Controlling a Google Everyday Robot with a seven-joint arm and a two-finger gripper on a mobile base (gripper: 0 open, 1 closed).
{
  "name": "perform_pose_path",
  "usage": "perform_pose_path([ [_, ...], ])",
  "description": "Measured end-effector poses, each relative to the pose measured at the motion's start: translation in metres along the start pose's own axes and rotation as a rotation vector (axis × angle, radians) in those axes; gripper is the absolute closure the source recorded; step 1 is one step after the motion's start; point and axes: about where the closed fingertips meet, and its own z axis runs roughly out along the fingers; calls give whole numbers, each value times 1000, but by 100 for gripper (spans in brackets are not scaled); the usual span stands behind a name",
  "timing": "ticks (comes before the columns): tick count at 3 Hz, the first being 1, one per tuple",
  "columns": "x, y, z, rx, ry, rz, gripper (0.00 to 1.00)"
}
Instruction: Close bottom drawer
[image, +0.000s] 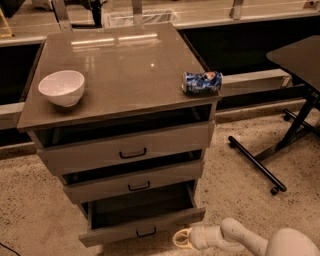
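The bottom drawer (142, 225) is the lowest of three in the grey-brown cabinet. It stands pulled out the farthest, its dark inside open to view, with a small black handle (146, 232) on its narrow front panel. My gripper (179, 239) is at the bottom of the camera view, low near the floor, just below and slightly left of the drawer's front right corner. Its pale fingertips point left toward the front panel. A small gap shows between gripper and panel.
The top drawer (127, 147) and middle drawer (135, 181) are also slightly open. A white bowl (62, 87) and a blue can (201, 82) lying on its side sit on the cabinet top. A black table with a wheeled base (260, 167) stands at right.
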Motion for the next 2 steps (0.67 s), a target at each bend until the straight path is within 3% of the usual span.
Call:
perform_pose_path([
  [1, 9, -29, 7, 42, -8, 3, 100],
  [2, 22, -60, 17, 87, -6, 6, 74],
])
